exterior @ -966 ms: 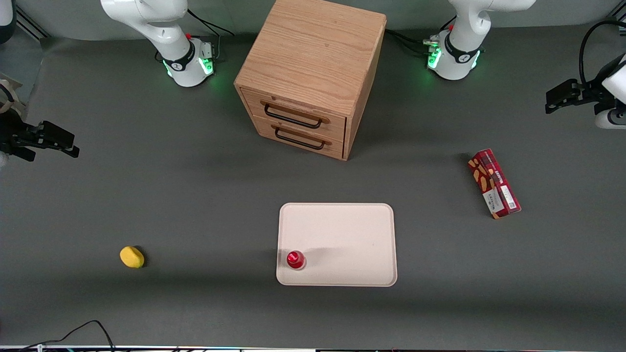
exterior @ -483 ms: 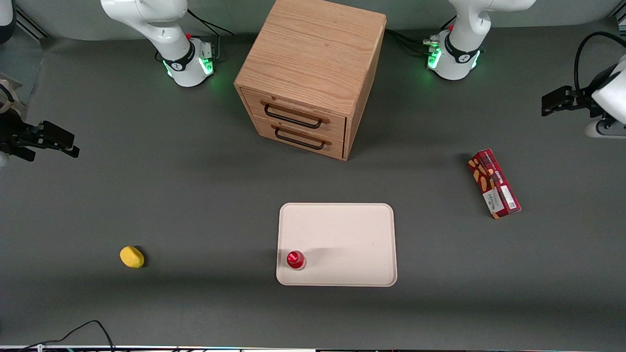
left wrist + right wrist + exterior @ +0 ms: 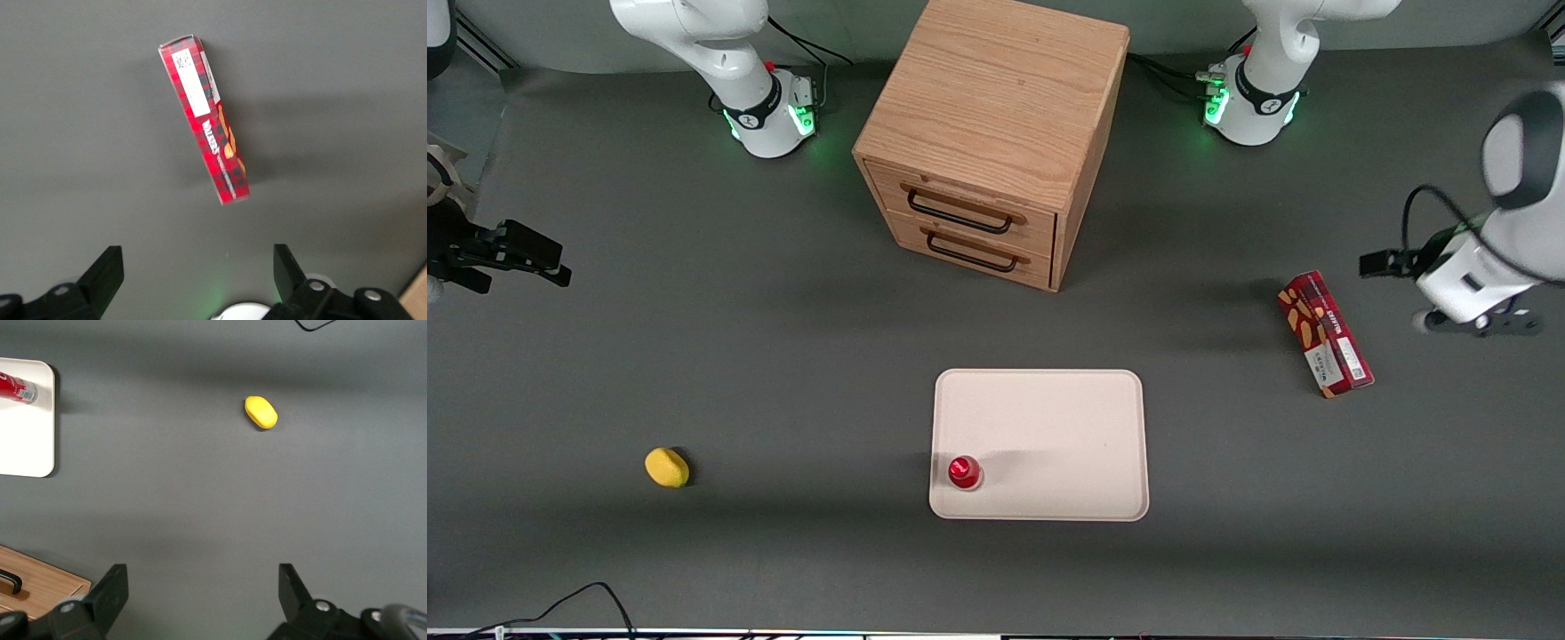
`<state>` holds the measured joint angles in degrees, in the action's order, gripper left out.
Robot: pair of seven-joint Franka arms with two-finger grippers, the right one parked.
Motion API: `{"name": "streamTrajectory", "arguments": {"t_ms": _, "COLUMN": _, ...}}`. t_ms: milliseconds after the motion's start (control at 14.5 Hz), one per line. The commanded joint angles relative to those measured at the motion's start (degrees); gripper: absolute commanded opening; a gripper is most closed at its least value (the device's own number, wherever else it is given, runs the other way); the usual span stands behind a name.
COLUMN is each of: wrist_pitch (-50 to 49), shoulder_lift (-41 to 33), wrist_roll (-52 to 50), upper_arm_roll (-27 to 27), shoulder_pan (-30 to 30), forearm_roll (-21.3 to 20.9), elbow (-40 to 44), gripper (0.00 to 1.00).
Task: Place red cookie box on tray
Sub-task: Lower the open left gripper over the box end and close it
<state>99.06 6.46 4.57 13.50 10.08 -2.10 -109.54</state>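
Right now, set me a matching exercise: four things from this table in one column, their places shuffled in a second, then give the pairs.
Things:
1. red cookie box
2. red-capped bottle
3. yellow lemon
4. gripper

Places:
A. on the tray, at a corner near the front camera
B. on the bare table toward the parked arm's end
C. in the air above the table, open, close to the box
D. flat on the table toward the working arm's end, off the tray

Pairs: 1-D, 2-A, 3-B, 4-C
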Motion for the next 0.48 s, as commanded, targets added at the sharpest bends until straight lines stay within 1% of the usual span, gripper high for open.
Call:
{"name": "streamTrajectory", "arguments": {"t_ms": 0, "wrist_pitch": 7.2, "shoulder_lift": 5.7, "wrist_roll": 0.4, "upper_arm_roll": 1.6, "shoulder_pan": -0.1, "forearm_roll": 3.4, "elbow": -1.1, "gripper": 1.0}}
{"name": "streamTrajectory", "arguments": {"t_ms": 138, "wrist_pitch": 12.6, "shoulder_lift": 10.1, "wrist_roll": 0.3, "upper_arm_roll": 1.8, "shoulder_pan": -0.2, "forearm_roll": 6.4, "elbow": -1.6, "gripper": 1.0}}
{"name": "streamTrajectory", "arguments": {"t_ms": 276, "wrist_pitch": 17.4, "shoulder_lift": 11.9, "wrist_roll": 0.3, "upper_arm_roll": 1.9, "shoulder_pan": -0.2, "forearm_roll": 8.8, "elbow": -4.0, "gripper": 0.99}}
{"name": "streamTrajectory", "arguments": {"t_ms": 414, "wrist_pitch": 24.1, "shoulder_lift": 12.2, "wrist_roll": 0.6, "upper_arm_roll": 1.9, "shoulder_pan": -0.2, "forearm_roll": 9.0, "elbow": -8.2, "gripper": 0.99}}
